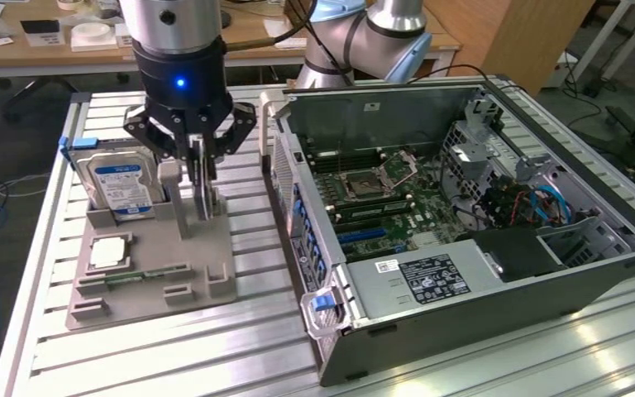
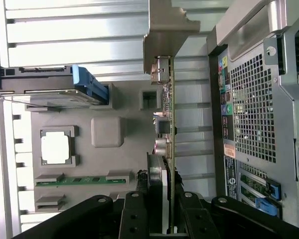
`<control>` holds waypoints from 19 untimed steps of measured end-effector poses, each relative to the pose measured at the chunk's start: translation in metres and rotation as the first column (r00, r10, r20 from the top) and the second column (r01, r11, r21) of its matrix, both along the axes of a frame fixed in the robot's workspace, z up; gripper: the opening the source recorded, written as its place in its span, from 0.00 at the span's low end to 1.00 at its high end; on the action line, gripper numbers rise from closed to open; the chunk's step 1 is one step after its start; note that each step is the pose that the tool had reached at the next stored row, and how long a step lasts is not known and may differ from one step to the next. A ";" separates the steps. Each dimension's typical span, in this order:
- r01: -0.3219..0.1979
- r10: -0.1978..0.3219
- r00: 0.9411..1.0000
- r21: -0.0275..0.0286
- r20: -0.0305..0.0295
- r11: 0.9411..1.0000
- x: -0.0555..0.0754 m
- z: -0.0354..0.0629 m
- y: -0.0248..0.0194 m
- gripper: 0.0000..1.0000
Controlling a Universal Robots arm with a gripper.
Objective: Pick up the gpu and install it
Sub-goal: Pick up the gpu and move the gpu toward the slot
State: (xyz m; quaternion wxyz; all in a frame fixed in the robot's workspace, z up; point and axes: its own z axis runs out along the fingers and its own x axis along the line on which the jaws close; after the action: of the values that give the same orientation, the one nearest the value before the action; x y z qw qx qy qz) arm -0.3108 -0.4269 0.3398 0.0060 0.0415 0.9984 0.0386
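The gpu [image 1: 206, 203] [image 2: 172, 107] is a thin dark card held on edge above the grey parts holder [image 1: 202, 273] [image 2: 127, 152]. Its grey metal end bracket [image 2: 167, 27] points away from the fingers in the wrist view. My gripper [image 1: 198, 175] [image 2: 170, 199] straddles the card from above. A grey finger pad [image 2: 157, 181] lies against one face and a dark finger against the other, so it looks shut on the gpu. The open computer case [image 1: 538, 273] [image 2: 259, 99] lies at the exterior view's right, its motherboard [image 1: 379, 186] exposed.
On the holder there is a silver hard drive [image 1: 119, 186] [image 2: 55, 99] with a blue-white label, a square processor [image 1: 108, 252] [image 2: 56, 148] and a green memory stick [image 1: 130, 277] [image 2: 79, 180]. The case wall [image 1: 295, 207] stands close beside the holder. Slatted aluminium table [image 1: 163, 356] all around.
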 end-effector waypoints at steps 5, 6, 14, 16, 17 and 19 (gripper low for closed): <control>0.000 0.000 1.000 0.002 -0.003 1.000 0.000 0.0020 0.0000 0.28; 0.000 0.000 1.000 0.002 -0.005 1.000 0.000 0.0022 0.0000 0.28; 0.000 0.000 1.000 0.003 -0.010 1.000 0.000 0.0025 0.0000 0.28; 0.000 0.000 1.000 0.004 -0.010 1.000 0.000 0.0026 0.0000 0.28; 0.000 0.000 1.000 0.003 -0.010 1.000 0.000 0.0031 0.0000 0.28; 0.000 0.000 1.000 0.003 -0.010 1.000 0.000 0.0062 0.0000 0.28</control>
State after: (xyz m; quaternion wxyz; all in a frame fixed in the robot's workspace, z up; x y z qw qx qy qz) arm -0.3109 -0.4269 0.3460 0.0009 0.0417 0.9983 0.0401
